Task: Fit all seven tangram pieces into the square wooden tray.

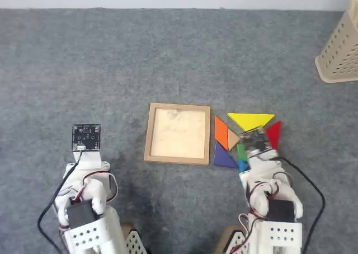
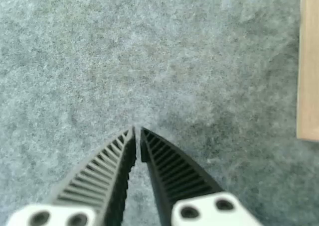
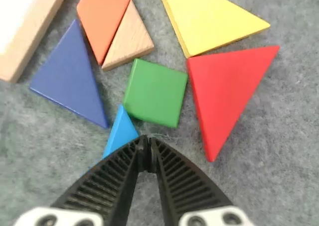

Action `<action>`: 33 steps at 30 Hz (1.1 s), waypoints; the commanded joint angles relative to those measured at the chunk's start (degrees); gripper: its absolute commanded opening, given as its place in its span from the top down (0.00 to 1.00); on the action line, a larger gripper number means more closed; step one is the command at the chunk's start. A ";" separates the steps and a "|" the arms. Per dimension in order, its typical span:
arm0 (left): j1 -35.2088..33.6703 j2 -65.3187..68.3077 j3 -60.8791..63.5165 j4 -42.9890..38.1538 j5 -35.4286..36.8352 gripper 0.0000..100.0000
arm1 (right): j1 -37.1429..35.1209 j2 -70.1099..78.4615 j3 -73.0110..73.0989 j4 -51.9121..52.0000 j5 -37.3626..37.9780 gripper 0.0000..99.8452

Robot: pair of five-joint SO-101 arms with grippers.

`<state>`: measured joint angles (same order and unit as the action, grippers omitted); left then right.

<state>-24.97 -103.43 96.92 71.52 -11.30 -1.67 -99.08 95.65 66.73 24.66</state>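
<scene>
Clearly the tray (image 1: pixel 149 133) holds nothing yet; the seven pieces (image 1: pixel 221 132) lie flat just beside it. The right gripper (image 3: pixel 148 149), near the green square (image 3: pixel 155 92), and the left gripper (image 2: pixel 138 134) are both closed and empty. The wood looks thin, stiff and light, so pinch across opposite edges.

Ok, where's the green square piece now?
In the right wrist view the green square wooden piece lies ahead of the right gripper, between the dark blue triangle and the red triangle, right of the wooden tray.
</scene>
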 commanded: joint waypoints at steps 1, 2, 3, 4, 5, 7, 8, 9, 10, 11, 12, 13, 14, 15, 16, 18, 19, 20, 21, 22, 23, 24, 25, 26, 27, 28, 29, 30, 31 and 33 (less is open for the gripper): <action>-0.26 -0.79 -0.40 0.44 -0.26 0.99 | -0.92 0.04 0.79 -5.76 -0.18 0.99; -0.26 -0.79 -0.40 0.44 -0.26 0.99 | 1.10 0.04 -0.09 -6.90 0.44 0.99; -0.26 -0.79 -0.40 0.44 -0.26 0.99 | 3.65 0.04 -1.85 -7.34 1.93 0.99; -0.26 -0.79 -0.40 0.44 -0.26 0.99 | 6.11 0.04 -4.04 -7.52 3.16 0.99; -0.26 -0.79 -0.40 0.44 -0.26 0.99 | 8.13 0.57 -6.51 -7.52 3.43 0.99; -0.26 -0.79 -0.40 0.44 -0.26 0.99 | 9.98 0.75 -11.52 -6.29 2.20 0.99; -0.26 -0.79 -0.40 0.44 -0.26 0.99 | 10.07 0.84 -14.07 -4.79 1.76 0.99; -0.26 -0.79 -0.40 0.44 -0.26 0.99 | 9.98 1.10 -16.44 -3.12 1.41 0.99; -0.26 -0.79 -0.40 0.44 -0.26 0.99 | 9.80 2.07 -18.64 -2.07 1.41 0.99; -0.26 -0.79 -0.40 0.44 -0.26 0.99 | 9.45 3.82 -20.66 -1.54 1.32 0.99; -0.26 -0.79 -0.40 0.44 -0.26 0.99 | 9.01 6.29 -22.59 -1.36 1.32 0.98; -0.26 -0.79 -0.40 0.44 -0.26 0.99 | 8.48 9.63 -24.35 -1.36 1.32 0.96; -0.26 -0.79 -0.40 0.44 -0.26 0.99 | 7.60 13.49 -26.20 -1.54 1.32 0.94; -0.26 -0.79 -0.40 0.44 -0.26 0.99 | 6.46 18.07 -28.31 -1.45 1.14 0.92; -0.26 -0.79 -0.40 0.44 -0.26 0.99 | 4.88 23.08 -30.51 -1.19 0.53 0.90; -0.26 -0.79 -0.40 0.44 -0.26 0.99 | 1.71 33.45 -34.90 -1.10 -0.35 0.87; -0.26 -0.79 -0.40 0.44 -0.26 0.99 | 0.13 38.73 -37.19 -1.27 -0.79 0.86; -0.26 -0.79 -0.40 0.44 -0.26 0.99 | -1.54 43.65 -39.56 -1.36 -1.23 0.86; -0.26 -0.79 -0.40 0.44 -0.26 0.99 | -2.95 48.84 -42.20 -1.19 -1.76 0.85; -0.26 -0.79 -0.40 0.44 -0.26 0.99 | -4.26 53.76 -44.75 -1.10 -2.64 0.84; -0.26 -0.79 -0.40 0.44 -0.26 0.99 | -5.32 58.24 -47.12 -1.10 -4.04 0.84; -0.26 -0.79 -0.40 0.44 -0.26 0.99 | -6.46 62.81 -49.58 -1.10 -5.45 0.83; -0.26 -0.79 -0.40 0.44 -0.26 0.99 | -7.60 67.03 -51.69 -1.10 -6.33 0.82; -0.26 -0.79 -0.40 0.44 -0.26 0.99 | -8.48 71.16 -53.80 -1.10 -7.30 0.81; -0.26 -0.79 -0.40 0.44 -0.26 0.99 | -9.27 74.95 -55.65 -1.10 -8.09 0.80; -0.26 -0.79 -0.40 0.44 -0.26 0.99 | -9.89 78.55 -57.23 -1.10 -8.70 0.79; -0.26 -0.79 -0.40 0.44 -0.26 0.99 | -10.68 82.07 -58.46 -1.27 -9.49 0.77; -0.26 -0.79 -0.40 0.44 -0.26 0.99 | -11.74 85.14 -59.52 -1.54 -10.55 0.76; -0.26 -0.79 -0.40 0.44 -0.26 0.99 | -12.53 88.04 -60.31 -1.63 -11.43 0.74; -0.26 -0.79 -0.40 0.44 -0.26 0.99 | -13.58 92.79 -61.36 -1.63 -12.84 0.71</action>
<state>-24.97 -103.43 96.92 71.52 -11.30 -13.54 -11.43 39.03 65.32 14.37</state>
